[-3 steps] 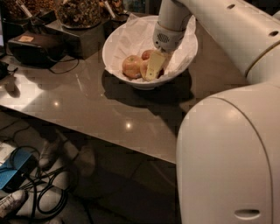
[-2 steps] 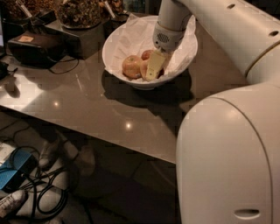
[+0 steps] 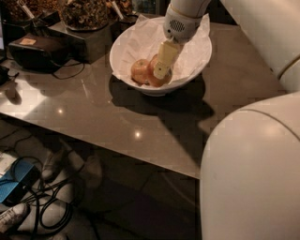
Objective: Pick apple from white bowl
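The white bowl [image 3: 124,47], lined with crumpled white paper, stands on the dark table near its far edge. Three apples are in it: one on the left [image 3: 139,70], one to its right [image 3: 161,80] and one hidden behind the right one. My gripper [image 3: 162,65] reaches down into the bowl from the upper right and sits right over the right apple, partly covering it. It grips that apple. The left apple lies free beside the gripper.
Dark bowls of brown snacks [image 3: 86,11] stand on a dark box behind the bowl to the left. A black case with a cable [image 3: 35,51] lies at far left. My white body [image 3: 253,173] fills the lower right. Cables and a blue device [image 3: 14,183] lie on the floor.
The wrist has shifted slightly upward in the picture over the bowl. The right apple has moved with the gripper.
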### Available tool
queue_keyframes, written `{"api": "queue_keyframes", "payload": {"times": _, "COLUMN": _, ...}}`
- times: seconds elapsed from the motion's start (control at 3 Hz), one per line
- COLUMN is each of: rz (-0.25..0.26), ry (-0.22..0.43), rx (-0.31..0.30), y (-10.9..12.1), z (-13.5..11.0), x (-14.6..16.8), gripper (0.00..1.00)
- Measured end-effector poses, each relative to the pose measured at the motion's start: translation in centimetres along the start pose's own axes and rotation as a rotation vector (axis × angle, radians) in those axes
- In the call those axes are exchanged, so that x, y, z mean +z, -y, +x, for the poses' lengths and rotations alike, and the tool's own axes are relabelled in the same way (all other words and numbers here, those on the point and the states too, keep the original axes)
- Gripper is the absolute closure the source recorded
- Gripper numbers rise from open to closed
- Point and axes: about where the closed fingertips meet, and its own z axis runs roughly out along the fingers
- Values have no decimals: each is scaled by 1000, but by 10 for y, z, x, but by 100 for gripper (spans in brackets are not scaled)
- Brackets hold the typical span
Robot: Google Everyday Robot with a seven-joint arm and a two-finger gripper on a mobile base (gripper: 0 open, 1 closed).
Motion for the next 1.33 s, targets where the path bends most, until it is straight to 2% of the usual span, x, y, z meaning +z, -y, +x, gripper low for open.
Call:
{"api": "queue_keyframes", "payload": {"times": 0.33, "rz": -2, "ry": 18, "rx": -18, "y": -4, "z": -6, "x": -9, "gripper": 100}}
{"api": "queue_keyframes", "payload": {"times": 0.67, "rz": -2, "ry": 18, "rx": -18, "y": -4, "z": -6, "x": -9, "gripper": 82}}
{"api": "queue_keyframes", "payload": {"times": 1.33, "rz": -2, "ry": 18, "rx": -18, "y": -4, "z": -6, "x": -9, "gripper": 36}}
